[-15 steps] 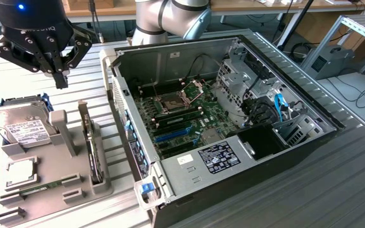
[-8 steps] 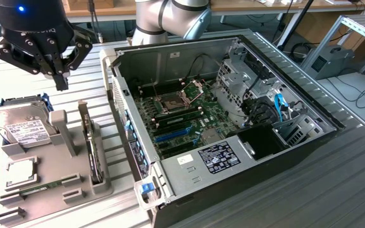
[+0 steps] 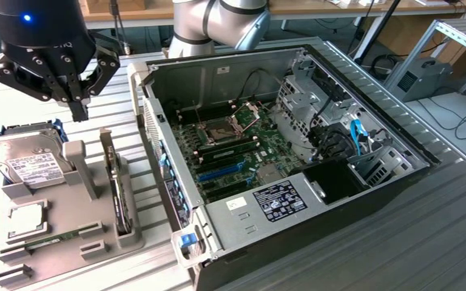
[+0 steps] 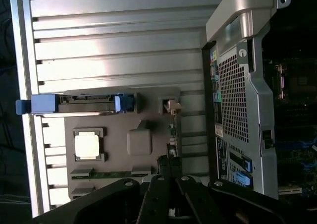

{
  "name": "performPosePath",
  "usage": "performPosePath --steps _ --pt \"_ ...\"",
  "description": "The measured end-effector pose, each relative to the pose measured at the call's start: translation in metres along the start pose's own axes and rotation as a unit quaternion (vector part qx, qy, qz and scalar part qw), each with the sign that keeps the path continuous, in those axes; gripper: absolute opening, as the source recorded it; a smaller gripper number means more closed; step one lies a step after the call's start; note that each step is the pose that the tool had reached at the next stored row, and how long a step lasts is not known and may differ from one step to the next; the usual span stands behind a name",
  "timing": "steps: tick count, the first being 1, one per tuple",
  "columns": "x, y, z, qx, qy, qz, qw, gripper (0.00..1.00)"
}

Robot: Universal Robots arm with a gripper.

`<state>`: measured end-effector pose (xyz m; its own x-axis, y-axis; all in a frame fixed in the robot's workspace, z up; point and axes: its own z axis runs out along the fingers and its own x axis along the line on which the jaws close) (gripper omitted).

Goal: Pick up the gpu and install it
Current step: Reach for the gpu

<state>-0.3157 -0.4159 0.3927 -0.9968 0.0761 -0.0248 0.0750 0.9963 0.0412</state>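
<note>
The gpu (image 3: 116, 182) stands on its edge in a slot of the grey holder tray (image 3: 79, 242), a thin dark card beside the open computer case (image 3: 281, 151). In the wrist view the gpu (image 4: 171, 132) shows edge on, with its metal bracket at the far end. My gripper (image 3: 79, 112) hangs above the tray's far end, near the gpu's end and apart from it. Its fingers are shut with nothing between them. In the wrist view the gripper (image 4: 167, 167) sits in line with the card's edge.
On the tray lie a hard drive (image 3: 24, 162) in a blue caddy, a processor chip (image 3: 27, 218) and a green memory stick (image 3: 51, 239). The case's motherboard (image 3: 233, 151) lies exposed. The slatted metal table (image 3: 427, 242) extends to the exterior view's right.
</note>
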Motion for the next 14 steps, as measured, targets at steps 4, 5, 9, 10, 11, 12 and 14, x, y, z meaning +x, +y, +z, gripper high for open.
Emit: performPosePath --steps 4,5,9,10,11,12,14 --pt "-0.001 -0.0081 -0.0001 0.0009 0.0 0.0 1.0 0.11" --pt "-0.001 -0.0093 -0.0001 0.001 0.0 0.0 1.0 0.11" --pt "-0.001 -0.0129 0.0002 0.0011 0.0 0.0 1.0 0.11" --pt "-0.002 -0.0137 0.0003 0.0011 -0.0001 0.0 1.0 0.11" --pt "-0.002 -0.0143 0.0003 0.0011 -0.0001 0.0 1.0 0.11" --pt "-0.002 -0.0152 0.0005 0.0011 -0.0001 0.0 1.0 0.11" --pt "-0.002 -0.0164 0.0006 0.0011 -0.0001 0.0 1.0 0.11"
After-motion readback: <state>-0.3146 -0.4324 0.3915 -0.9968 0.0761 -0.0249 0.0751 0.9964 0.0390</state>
